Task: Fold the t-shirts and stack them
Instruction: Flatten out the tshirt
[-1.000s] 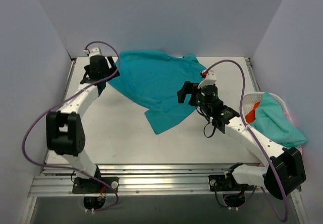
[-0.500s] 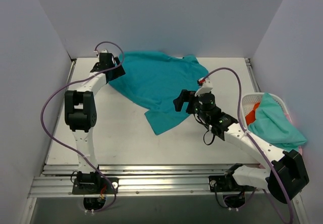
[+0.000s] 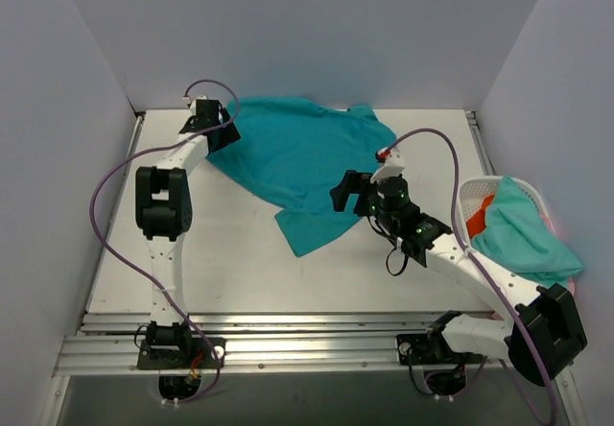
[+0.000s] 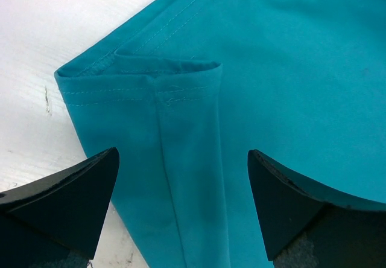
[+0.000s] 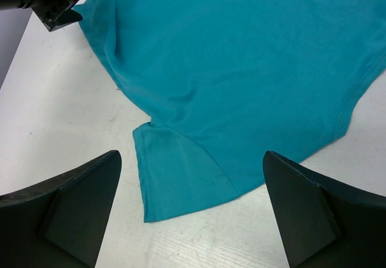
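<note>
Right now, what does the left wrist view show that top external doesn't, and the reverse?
Only left wrist: the stitched hem and doubled-over corner of the deep teal t-shirt, framed by the left gripper, which is open. Only top external: the white lattice basket at right holding an aqua shirt and an orange-red shirt, plus the right gripper. Both: the teal shirt lying on the white table.

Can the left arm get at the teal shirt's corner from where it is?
Probably yes: the open left gripper hangs right over the folded corner of the shirt, with nothing between them.
</note>
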